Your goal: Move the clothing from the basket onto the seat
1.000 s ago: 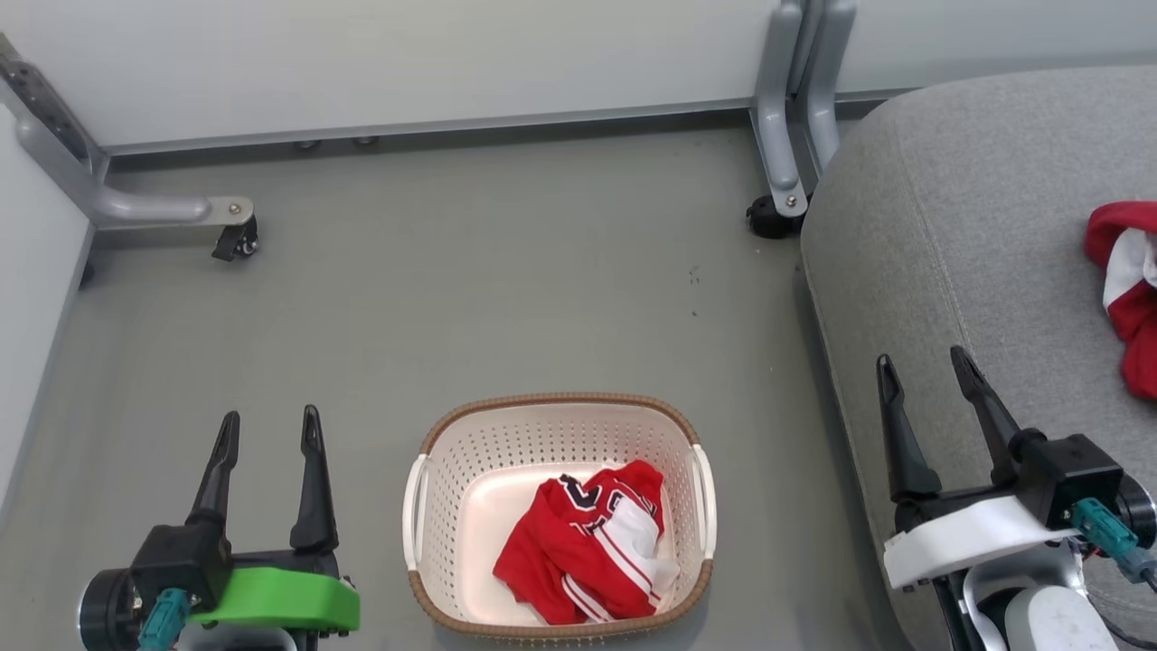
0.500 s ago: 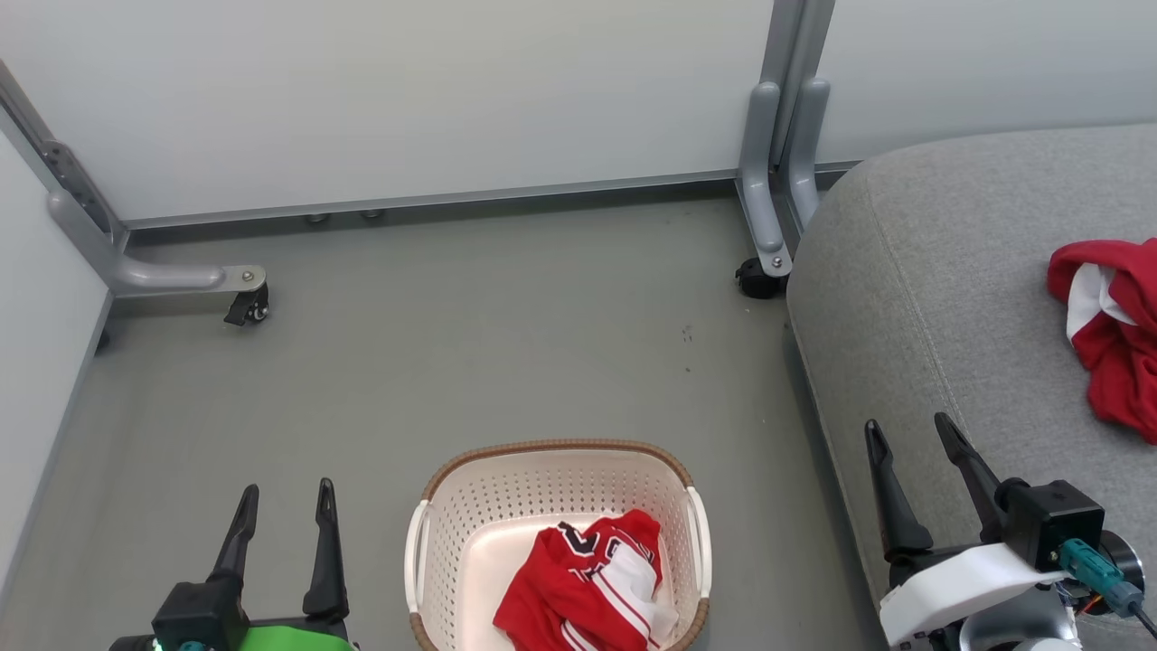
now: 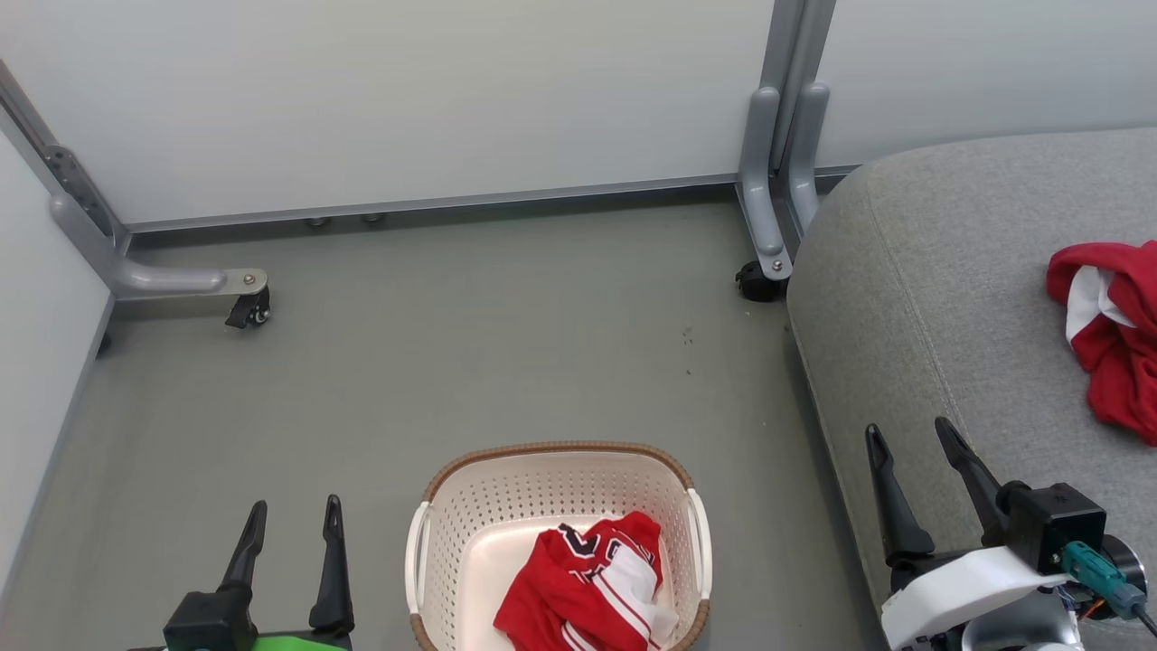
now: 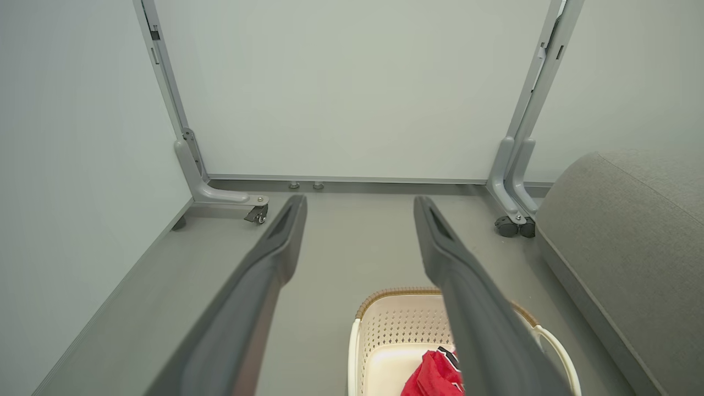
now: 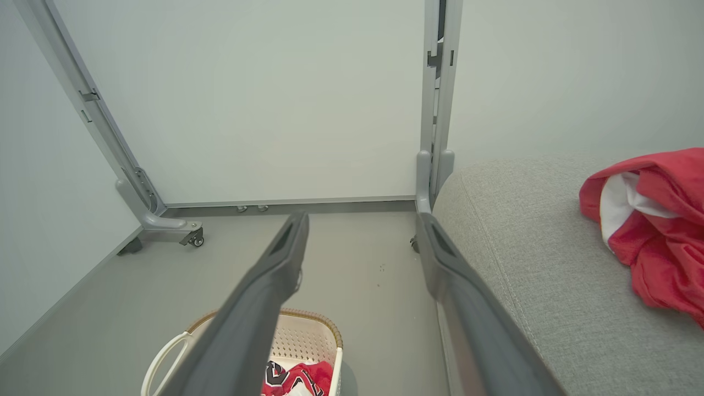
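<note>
Noted oval cream-white basket (image 3: 506,488): perforated walls, brown woven-look rim, white side handles. Stood upright on floor, just beside seat (image 3: 949,298). Held one red garment (image 3: 569,588), crumpled toward right wall, white stripes and navy lettering showing. Found second red-and-white garment (image 3: 1121,380) bunched on grey woven seat, well apart from basket.
</note>
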Robot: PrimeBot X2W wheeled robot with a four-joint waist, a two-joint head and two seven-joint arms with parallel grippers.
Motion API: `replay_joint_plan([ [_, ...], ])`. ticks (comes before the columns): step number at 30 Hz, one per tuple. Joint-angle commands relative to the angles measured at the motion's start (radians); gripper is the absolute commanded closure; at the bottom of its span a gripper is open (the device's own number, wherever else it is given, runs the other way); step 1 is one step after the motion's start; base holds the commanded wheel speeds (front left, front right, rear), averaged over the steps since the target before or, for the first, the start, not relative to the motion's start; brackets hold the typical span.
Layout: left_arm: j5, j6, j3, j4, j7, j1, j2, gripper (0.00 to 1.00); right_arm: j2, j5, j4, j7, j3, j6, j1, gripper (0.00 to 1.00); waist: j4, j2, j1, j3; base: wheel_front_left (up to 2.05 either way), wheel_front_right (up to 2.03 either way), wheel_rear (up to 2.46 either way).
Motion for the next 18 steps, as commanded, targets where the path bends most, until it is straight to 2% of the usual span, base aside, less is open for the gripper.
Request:
replay_joint_plan([
  [1, 0.005, -0.006, 0.007, 0.007, -0.003, -0.011, 0.001, 0.0, -0.002, 0.005, -0.006, 0.001, -0.002, 0.0, 0.009, 0.0, 0.001, 0.0, 0.0001, 0.001, 0.0, 0.0, 0.0],
  [9, 0.022, -0.019, 0.019, 0.014, -0.003, -0.022, -0.011, 0.0, -0.002, 0.011, -0.013, 0.003, 0.0, 0.0, 0.005, 0.0, 0.007, 0.0, 0.0001, 0.005, 0.0, 0.0, 0.0],
  [18, 0.039, -0.01, 0.018, 0.005, -0.003, -0.044, -0.021, 0.0, -0.002, 0.001, -0.03, 0.008, -0.014, 0.0, -0.013, 0.0, 0.014, 0.0, 0.0001, 0.027, 0.0, 0.0, 0.0],
])
